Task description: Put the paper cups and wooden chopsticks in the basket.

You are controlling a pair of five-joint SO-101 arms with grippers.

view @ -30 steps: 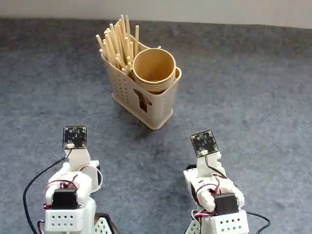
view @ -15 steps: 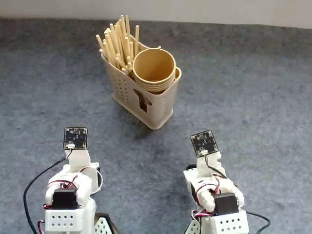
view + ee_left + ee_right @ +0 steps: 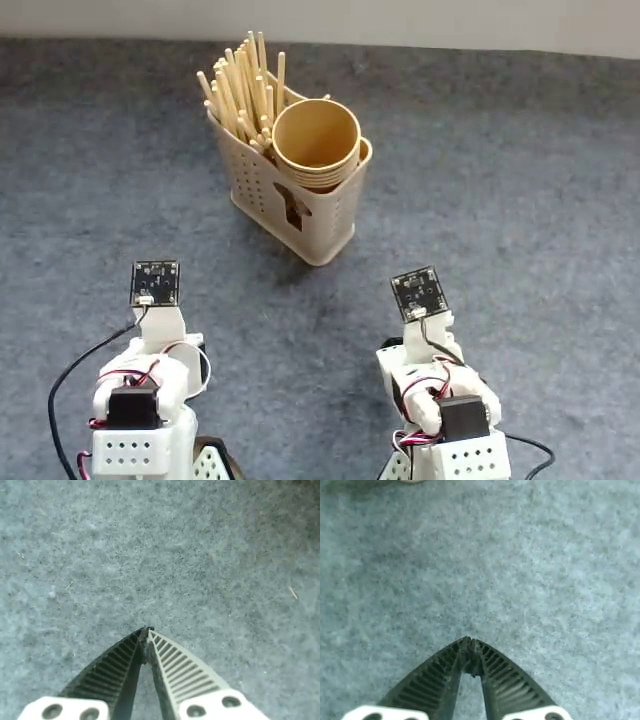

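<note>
A cream perforated basket point(image 3: 300, 215) stands upright at the back middle of the grey carpet. A stack of tan paper cups point(image 3: 317, 140) sits in its right part, and several wooden chopsticks point(image 3: 240, 90) stand bundled in its left part. Both arms are folded back near the front edge, well short of the basket. My left gripper point(image 3: 147, 630) is shut with nothing in it, its tips over bare carpet. My right gripper point(image 3: 468, 641) is likewise shut and empty above the carpet.
The left arm's base point(image 3: 140, 410) and the right arm's base point(image 3: 440, 410) stand at the front, each with a cable trailing off. Grey carpet point(image 3: 520, 200) spreads all around the basket. A pale wall edge runs along the back.
</note>
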